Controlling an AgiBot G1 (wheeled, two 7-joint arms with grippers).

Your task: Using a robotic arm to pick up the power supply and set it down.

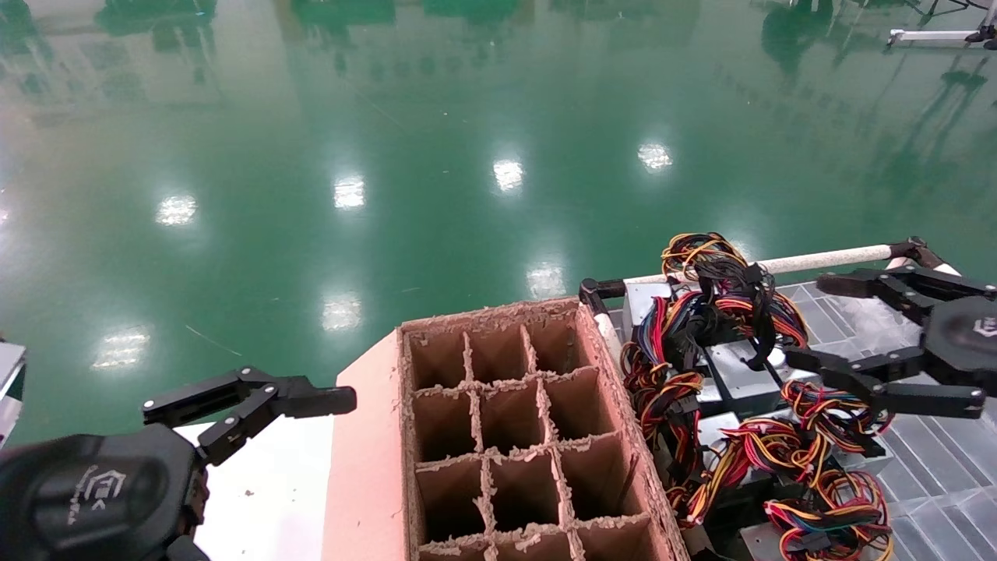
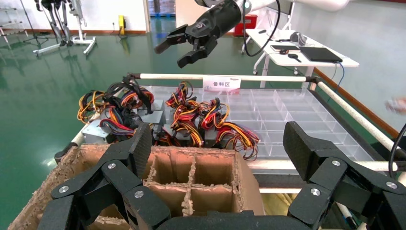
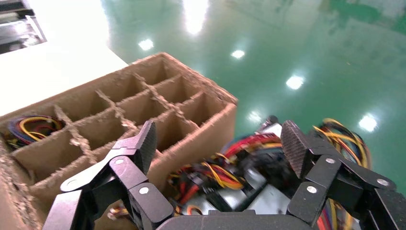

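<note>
Several grey power supplies [image 1: 740, 374] with bundles of red, yellow and black cables lie on a clear divided tray [image 1: 942, 467] at the right. My right gripper [image 1: 810, 323] hovers open just above them; in the right wrist view its open fingers [image 3: 292, 143] frame a grey power supply [image 3: 277, 196] and its cables, with nothing held. My left gripper [image 1: 249, 401] is low at the left, open and empty, beside the cardboard box [image 1: 436, 483]. From the left wrist, the power supplies [image 2: 95, 132] lie beyond the box [image 2: 249, 177], with the right gripper [image 2: 186, 43] above them.
The brown cardboard box has a grid of cells; one cell holds coiled cables [image 3: 33, 127]. A white-padded rail [image 1: 826, 257] runs along the tray's far edge, bearing a label [image 2: 221, 84]. A white table top [image 1: 265, 483] lies under the left arm. Green floor stretches beyond.
</note>
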